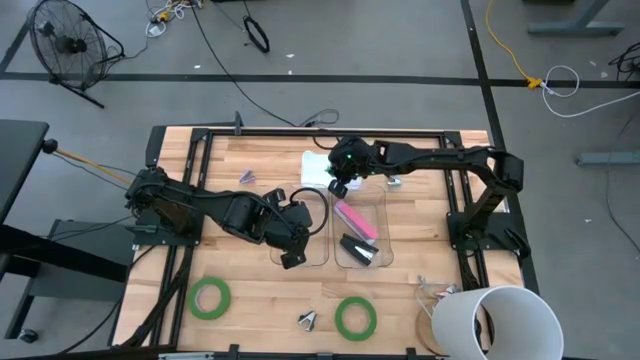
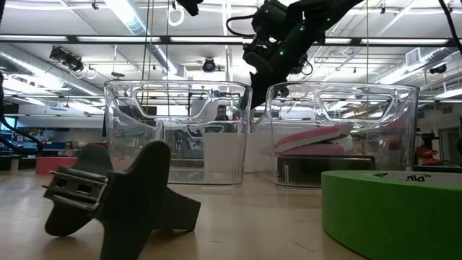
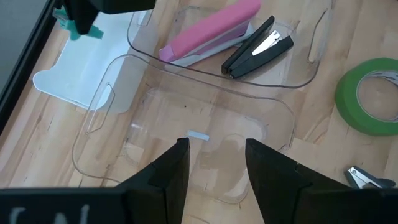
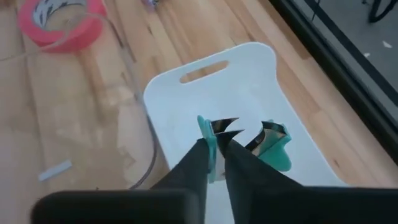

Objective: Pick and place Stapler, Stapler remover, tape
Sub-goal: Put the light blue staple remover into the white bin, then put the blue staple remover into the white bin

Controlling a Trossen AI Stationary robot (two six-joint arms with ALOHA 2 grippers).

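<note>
Treat the teal staple remover (image 4: 278,149) as light, rigid and spring-hinged, with smooth plastic wings and sharp metal claws. Grip across the wings, never on the claws, since a pinch there could slip or twist. Currently clamped in the closed right gripper (image 4: 216,144), above the white board (image 4: 249,81) just behind the stapler bin (image 1: 386,225). Depth of hold not discernible: fingers cover the hinge. Inside the stapler bin: 1 pink stapler (image 1: 355,220) and 1 black stapler (image 1: 357,250). Beside the stapler bin, left gripper (image 3: 214,155) spread open over an empty bin (image 3: 124,124). In front of the stapler bin: 2 green tape rolls (image 1: 211,298) and 1 dark staple remover (image 1: 308,320). Pink tape roll (image 4: 62,25) cut off at the edge of the right wrist view and not located from above.
</note>
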